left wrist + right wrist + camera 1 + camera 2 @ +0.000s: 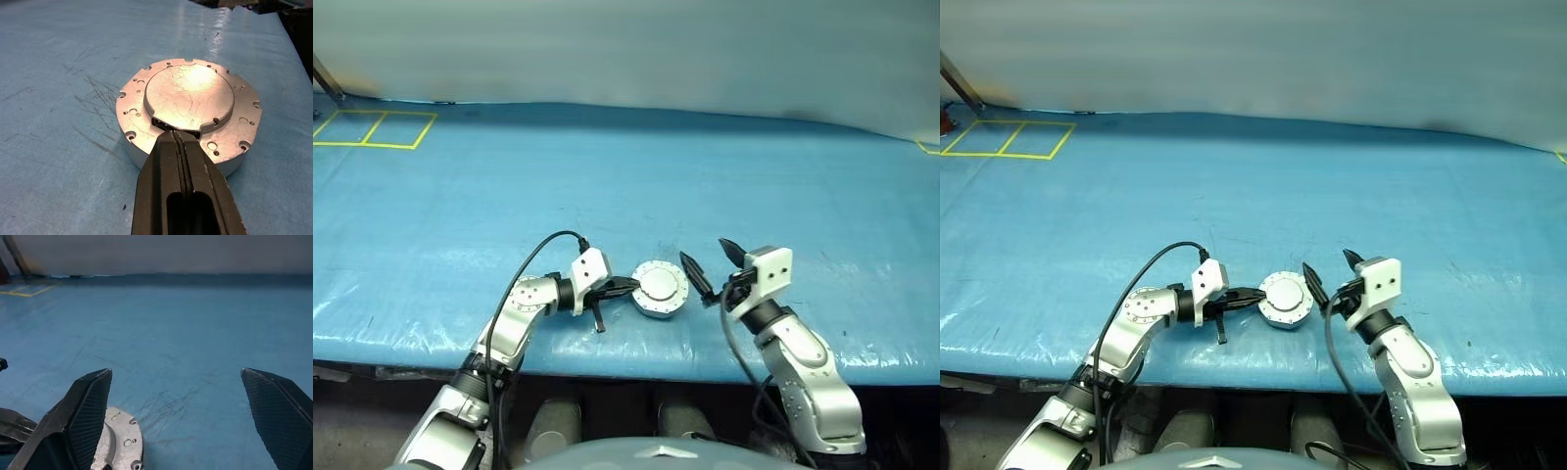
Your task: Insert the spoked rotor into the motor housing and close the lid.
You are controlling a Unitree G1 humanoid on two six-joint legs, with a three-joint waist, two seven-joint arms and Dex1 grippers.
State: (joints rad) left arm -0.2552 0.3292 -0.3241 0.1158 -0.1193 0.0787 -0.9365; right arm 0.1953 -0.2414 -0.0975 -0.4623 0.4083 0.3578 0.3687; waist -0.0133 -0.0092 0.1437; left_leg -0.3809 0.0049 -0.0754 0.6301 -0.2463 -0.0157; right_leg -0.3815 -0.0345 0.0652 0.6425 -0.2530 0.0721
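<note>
The motor housing (661,290) is a round silver can near the table's front edge. A silver plate with a notched rim and a raised round centre, the lid (190,96), covers its top. The spoked rotor is hidden. My left gripper (632,286) is shut with nothing between its fingers. Its tips (177,134) rest at a small slot in the lid's raised centre, on the housing's left side. My right gripper (703,250) stands open just right of the housing and a little above the table, holding nothing. Its left finger (88,406) hangs over the housing's rim (123,440).
A blue sheet (636,176) covers the table, with scratch marks around the housing. Yellow taped squares (374,128) lie at the far left, and a yellow tape corner (928,147) at the far right. The table's front edge (626,367) runs just nearer to me than both wrists.
</note>
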